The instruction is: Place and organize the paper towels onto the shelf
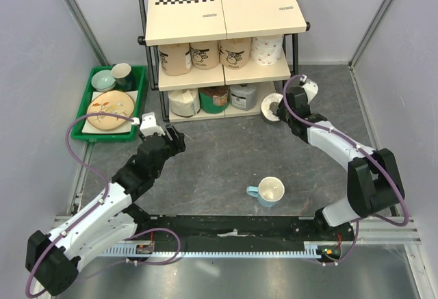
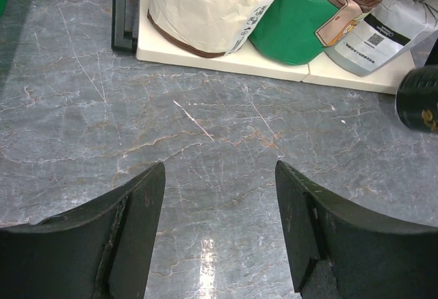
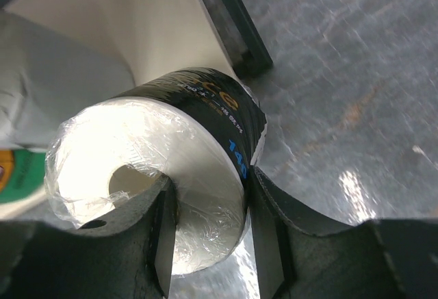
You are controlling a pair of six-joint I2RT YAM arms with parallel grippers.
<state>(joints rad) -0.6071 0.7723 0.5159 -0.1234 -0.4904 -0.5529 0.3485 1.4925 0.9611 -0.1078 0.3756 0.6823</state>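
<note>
The shelf (image 1: 226,11) stands at the back, with several paper towels on its middle tier (image 1: 204,54) and three on the bottom tier (image 1: 214,98). My right gripper (image 3: 209,193) is shut on a black-wrapped white roll (image 3: 164,148): one finger is in the hollow core and the other is on the outer wall. The roll (image 1: 272,107) is held upright, tilted, at the bottom tier's right end, just inside the frame tube (image 3: 239,32). My left gripper (image 2: 219,169) hangs open and empty over the floor in front of the bottom board (image 2: 226,63), facing a cream roll (image 2: 205,5) and a green one (image 2: 301,25).
A white mug with a blue handle (image 1: 268,191) stands on the floor between the arms. A green tray (image 1: 83,104) with dishes sits left of the shelf. The black roll (image 2: 419,97) shows at the right edge of the left wrist view.
</note>
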